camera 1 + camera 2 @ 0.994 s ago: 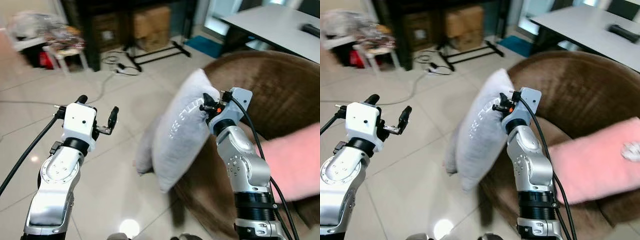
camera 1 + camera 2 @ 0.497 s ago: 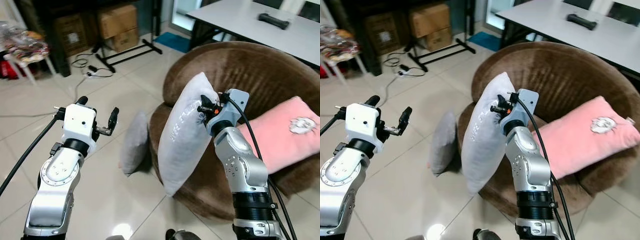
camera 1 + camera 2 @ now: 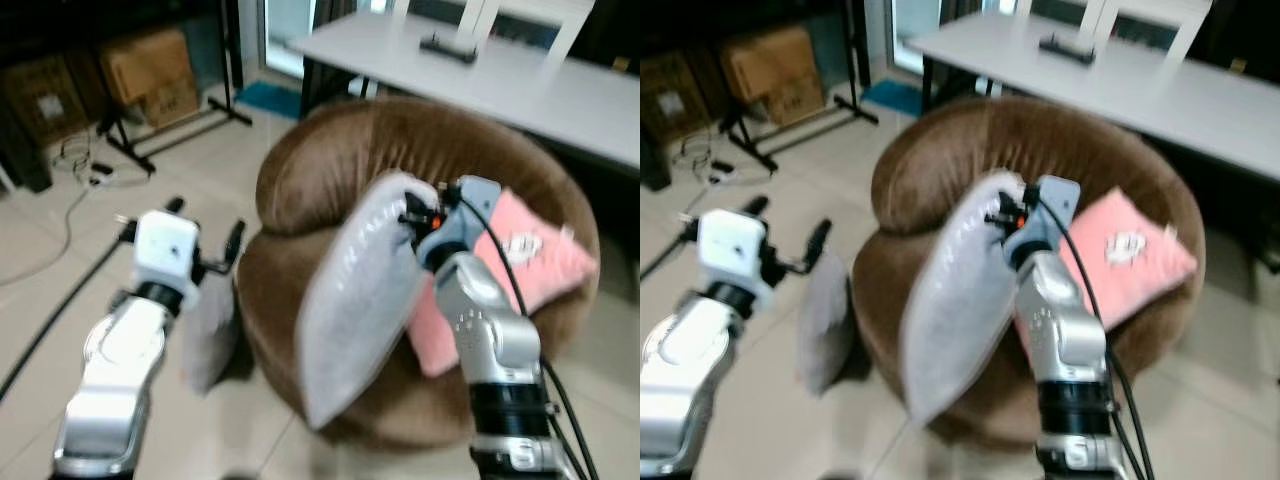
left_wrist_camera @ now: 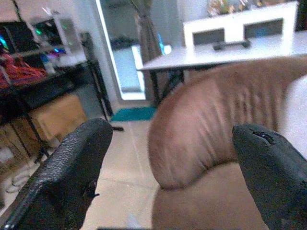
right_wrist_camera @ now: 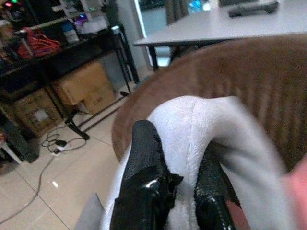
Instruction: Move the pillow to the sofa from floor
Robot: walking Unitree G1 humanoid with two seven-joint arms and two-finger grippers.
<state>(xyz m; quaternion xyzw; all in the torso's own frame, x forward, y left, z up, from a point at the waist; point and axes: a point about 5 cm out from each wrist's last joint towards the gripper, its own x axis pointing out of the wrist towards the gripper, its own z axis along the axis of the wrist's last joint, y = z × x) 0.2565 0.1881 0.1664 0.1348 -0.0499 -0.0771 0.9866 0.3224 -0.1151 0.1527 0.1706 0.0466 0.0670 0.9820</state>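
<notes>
- A tiled floor (image 3: 40, 300) takes the left of the frame; a white counter (image 3: 520, 85) crosses the upper right.
- A round brown sofa (image 3: 340, 170) sits centre, a pink pillow (image 3: 525, 255) on its seat.
- The grey-white pillow (image 3: 355, 305) hangs at centre before the sofa, off the floor.
- The right end effector (image 5: 180, 184) pinches its top corner.
- The left end effector (image 4: 168, 163), centre left, is spread and empty.

Floor: pale glossy tiles (image 3: 40, 300), cables trailing (image 3: 75, 165) | far left: dark shelving with cardboard boxes (image 3: 145, 75), black stand legs (image 3: 175, 125) | behind: long white tabletop (image 3: 520, 85) carrying a dark flat object (image 3: 447, 46) | doorway: teal mat (image 3: 272, 98), bright daylight | views blurred
</notes>
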